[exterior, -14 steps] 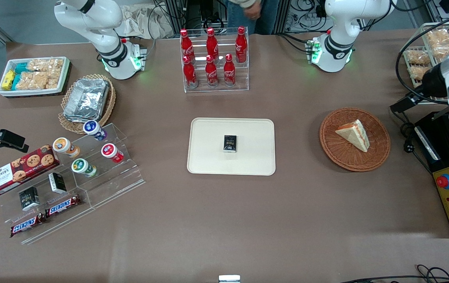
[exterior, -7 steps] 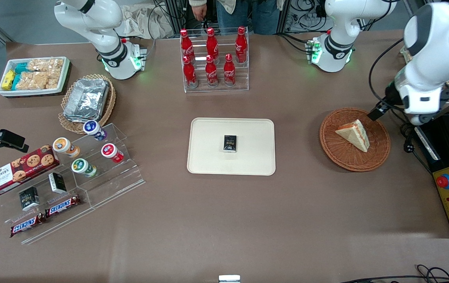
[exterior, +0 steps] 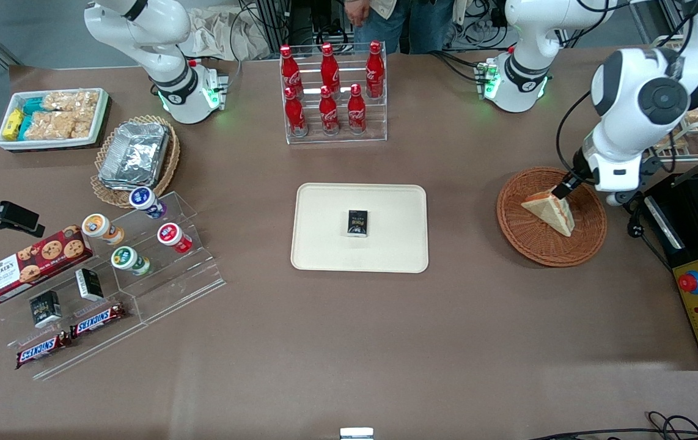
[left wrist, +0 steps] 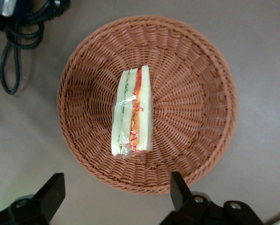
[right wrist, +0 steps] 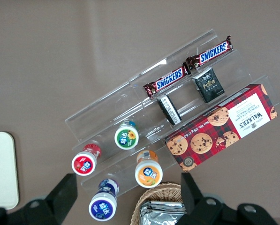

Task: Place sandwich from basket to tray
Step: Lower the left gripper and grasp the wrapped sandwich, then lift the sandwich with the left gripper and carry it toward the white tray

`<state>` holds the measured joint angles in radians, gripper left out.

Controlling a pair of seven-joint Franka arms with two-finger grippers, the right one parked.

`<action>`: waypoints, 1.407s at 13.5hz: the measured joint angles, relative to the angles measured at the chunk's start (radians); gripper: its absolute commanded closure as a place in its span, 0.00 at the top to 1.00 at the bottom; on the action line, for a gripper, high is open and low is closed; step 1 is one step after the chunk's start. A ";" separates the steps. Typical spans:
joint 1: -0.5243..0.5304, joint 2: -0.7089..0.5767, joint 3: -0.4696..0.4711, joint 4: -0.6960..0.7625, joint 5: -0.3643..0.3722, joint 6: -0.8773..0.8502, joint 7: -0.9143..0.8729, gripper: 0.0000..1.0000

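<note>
The sandwich (exterior: 548, 209), a wrapped wedge of white bread with red and green filling, lies in the round reddish-brown wicker basket (exterior: 532, 238) toward the working arm's end of the table. My left gripper (exterior: 565, 186) hangs over the basket, above the sandwich and apart from it. In the left wrist view the sandwich (left wrist: 132, 112) rests on its side in the middle of the basket (left wrist: 200, 93). The gripper (left wrist: 115, 183) is open, its two dark fingertips (left wrist: 53, 190) spread wide with nothing between them. The cream tray (exterior: 324, 244) sits mid-table.
A small black box (exterior: 357, 222) stands on the tray. A black control box with a red button (exterior: 690, 282) and cables (exterior: 633, 211) lie beside the basket. A rack of cola bottles (exterior: 330, 91) stands farther from the camera than the tray. An acrylic snack stand (exterior: 141, 263) is toward the parked arm's end.
The left arm has swung in from the working arm's end of the table, bringing its gripper over the basket. The sandwich, basket and tray have not moved.
</note>
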<state>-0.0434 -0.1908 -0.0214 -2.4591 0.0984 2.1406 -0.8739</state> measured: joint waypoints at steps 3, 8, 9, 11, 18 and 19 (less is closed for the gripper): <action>0.002 0.071 0.005 -0.047 0.002 0.095 -0.001 1.00; 0.003 0.141 0.039 -0.100 0.043 0.215 -0.007 1.00; 0.003 0.149 0.041 -0.103 0.043 0.227 -0.007 1.00; 0.002 0.164 0.041 -0.104 0.043 0.245 -0.007 0.98; 0.000 0.223 0.040 -0.097 0.043 0.347 -0.086 0.00; -0.003 0.215 0.038 -0.090 0.044 0.349 -0.088 0.00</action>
<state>-0.0463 0.0243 0.0161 -2.5486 0.1421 2.4898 -0.9621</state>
